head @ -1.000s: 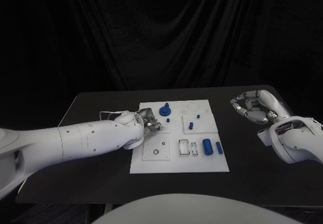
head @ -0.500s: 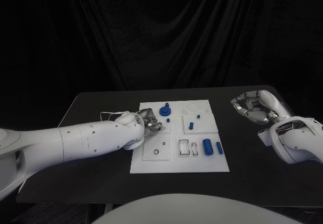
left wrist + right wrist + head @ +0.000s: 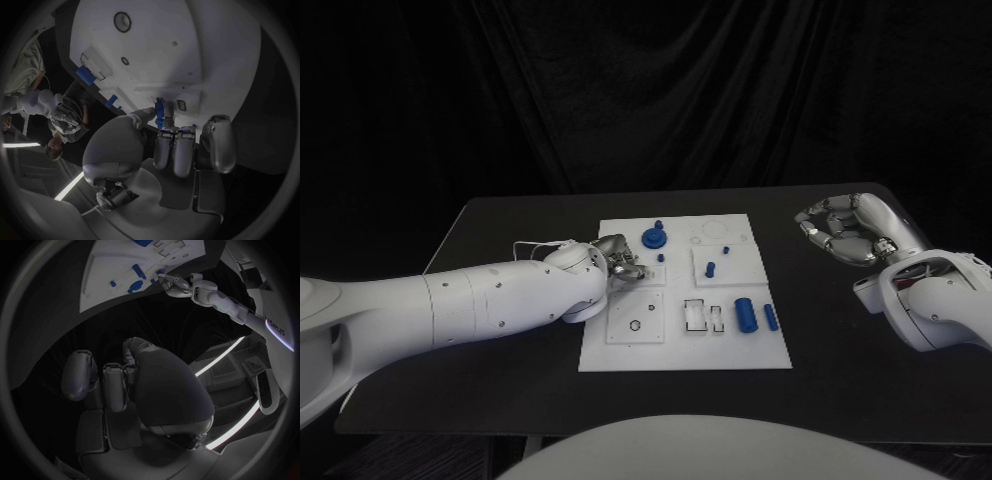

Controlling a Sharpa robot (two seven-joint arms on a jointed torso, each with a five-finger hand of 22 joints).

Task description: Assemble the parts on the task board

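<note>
The black worktop [image 3: 516, 330] stood before a dark curtain [image 3: 646, 90], with the white task board [image 3: 678, 345] at its centre. The left hand [image 3: 620, 260] hung over the board's 9 o'clock edge, its fingers [image 3: 178, 150] pinching a small blue part [image 3: 160, 113]. Other blue parts [image 3: 746, 314] lay toward 3 o'clock on the board, one knob [image 3: 653, 237] near 12. The right hand [image 3: 845, 232] hovered well off the board at 3 o'clock, its fingers curled in on nothing.

Blue parts [image 3: 746, 314] on white task board [image 3: 682, 350]
</note>
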